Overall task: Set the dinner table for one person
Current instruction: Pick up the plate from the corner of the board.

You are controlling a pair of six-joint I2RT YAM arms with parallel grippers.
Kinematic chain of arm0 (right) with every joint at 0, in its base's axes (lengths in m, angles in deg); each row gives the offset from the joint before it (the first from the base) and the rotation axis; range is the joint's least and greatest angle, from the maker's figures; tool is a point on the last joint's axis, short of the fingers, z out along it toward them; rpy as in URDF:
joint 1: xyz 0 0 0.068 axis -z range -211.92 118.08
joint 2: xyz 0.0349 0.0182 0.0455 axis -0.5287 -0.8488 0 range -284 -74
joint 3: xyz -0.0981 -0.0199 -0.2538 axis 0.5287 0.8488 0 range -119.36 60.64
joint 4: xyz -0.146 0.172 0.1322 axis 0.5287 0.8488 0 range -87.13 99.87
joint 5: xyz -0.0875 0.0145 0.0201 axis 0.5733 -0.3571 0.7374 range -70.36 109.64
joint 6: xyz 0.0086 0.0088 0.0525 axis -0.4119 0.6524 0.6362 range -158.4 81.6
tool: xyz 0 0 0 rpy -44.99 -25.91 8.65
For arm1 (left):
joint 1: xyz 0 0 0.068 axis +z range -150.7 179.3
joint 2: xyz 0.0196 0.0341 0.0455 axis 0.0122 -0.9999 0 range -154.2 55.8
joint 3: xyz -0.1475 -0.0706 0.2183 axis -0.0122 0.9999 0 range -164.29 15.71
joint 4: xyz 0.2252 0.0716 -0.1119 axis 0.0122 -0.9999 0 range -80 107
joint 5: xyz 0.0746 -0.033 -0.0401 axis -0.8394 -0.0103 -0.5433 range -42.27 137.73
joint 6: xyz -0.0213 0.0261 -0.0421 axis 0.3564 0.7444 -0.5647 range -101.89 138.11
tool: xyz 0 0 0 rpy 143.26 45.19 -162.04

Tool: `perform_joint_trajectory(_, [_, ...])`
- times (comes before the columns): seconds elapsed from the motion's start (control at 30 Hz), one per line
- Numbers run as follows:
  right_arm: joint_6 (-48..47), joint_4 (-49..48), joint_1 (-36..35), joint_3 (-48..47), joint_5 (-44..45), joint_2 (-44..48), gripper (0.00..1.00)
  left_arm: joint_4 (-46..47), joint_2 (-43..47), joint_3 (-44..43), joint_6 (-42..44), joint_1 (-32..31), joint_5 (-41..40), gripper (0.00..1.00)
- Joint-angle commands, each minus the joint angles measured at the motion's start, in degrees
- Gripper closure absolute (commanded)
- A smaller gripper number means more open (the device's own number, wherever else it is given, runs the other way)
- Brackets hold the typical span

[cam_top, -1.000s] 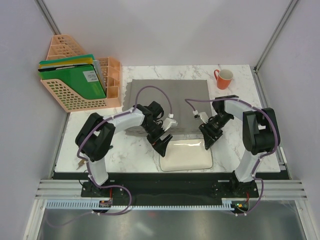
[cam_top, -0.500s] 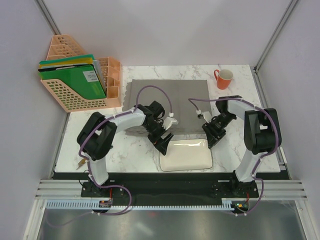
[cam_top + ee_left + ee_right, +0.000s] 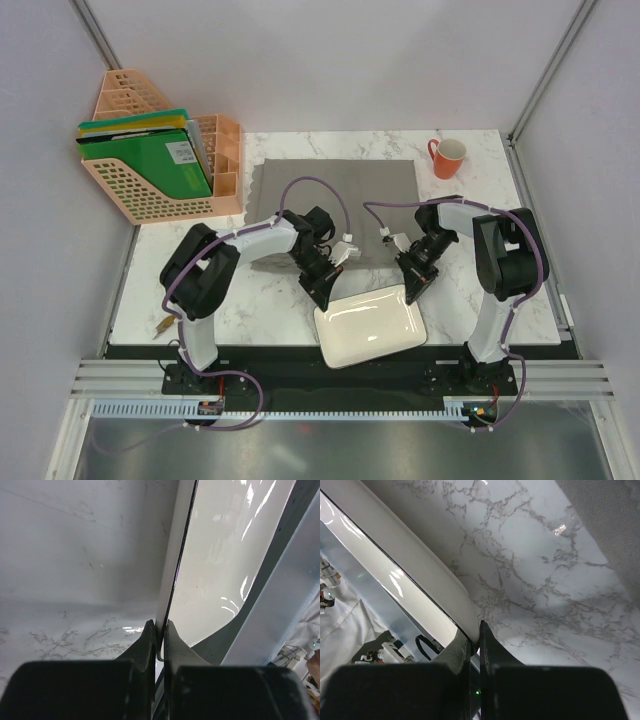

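From above, both arms bend inward over the dinner table (image 3: pixel 255 300). The left gripper (image 3: pixel 322 291) and right gripper (image 3: pixel 411 290) meet the white plate (image 3: pixel 370 325) at its far corners, beside the grey placemat (image 3: pixel 340 185). The left wrist view shows fingers (image 3: pixel 145 645) clamped on the plate's rim. The right wrist view shows a like pinch.

Robotics lab test cell. Evidence: plain pale wall panels (image 3: pixel 330 60) on aluminium corner posts (image 3: pixel 547 70). A cabled left arm (image 3: pixel 250 240) and right arm (image 3: pixel 500 240) are bolted to a metal base rail (image 3: pixel 340 385) with a slotted cable duct (image 3: pixel 330 408). The marble-pattern dinner table (image 3: pixel 265 300) is staged with props: grey placemat (image 3: pixel 335 185), white plate (image 3: pixel 370 325), orange mug (image 3: pixel 447 157), peach file organiser (image 3: pixel 150 190).
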State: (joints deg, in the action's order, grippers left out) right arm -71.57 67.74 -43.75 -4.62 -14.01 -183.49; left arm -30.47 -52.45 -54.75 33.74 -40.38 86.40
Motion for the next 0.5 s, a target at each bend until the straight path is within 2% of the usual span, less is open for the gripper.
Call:
perform_joint_trajectory(0.0, [-4.18,-2.46,-1.44,0.39,0.34,-0.72,1.00,2.46,-1.70,-2.93,-0.08,-0.13,0.87,0.98])
perform_joint_trajectory(0.47, [-1.81,-3.16,-1.52,-1.72,0.17,2.26,1.00,0.53,-0.39,-6.62,2.38,0.04,-2.20,0.98])
